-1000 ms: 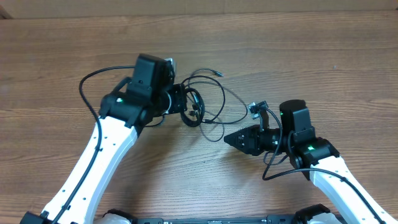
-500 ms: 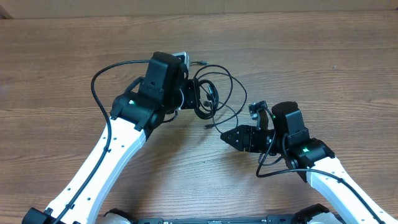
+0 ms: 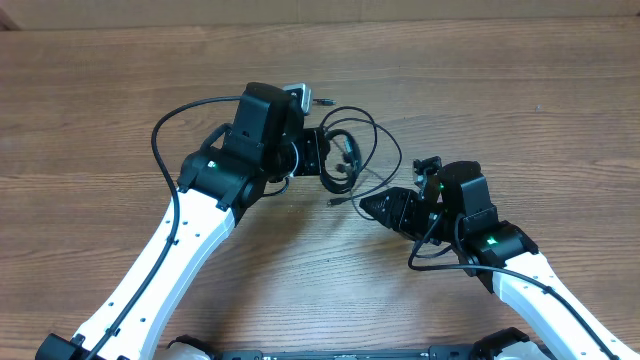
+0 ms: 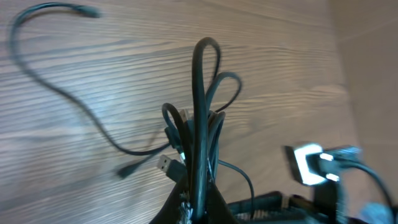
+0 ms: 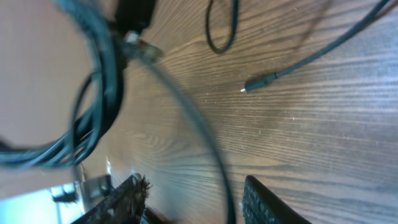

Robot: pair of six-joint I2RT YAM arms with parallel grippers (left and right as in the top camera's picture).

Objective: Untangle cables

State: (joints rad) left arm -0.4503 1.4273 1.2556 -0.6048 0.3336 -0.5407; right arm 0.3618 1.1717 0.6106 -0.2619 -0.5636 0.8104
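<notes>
Left gripper [image 3: 325, 162] is closed on the cables [image 3: 347, 150], clamping the coiled middle of the bundle. The left wrist view shows loops rising from between its jaws. Loose strands arc out from the bundle to the right over the table [image 3: 520, 90]. One plug tip [image 3: 334, 203] lies just below the bundle. Right gripper [image 3: 372, 207] is open near that tip, fingers spread. A blurred strand crosses between them; contact cannot be told.
</notes>
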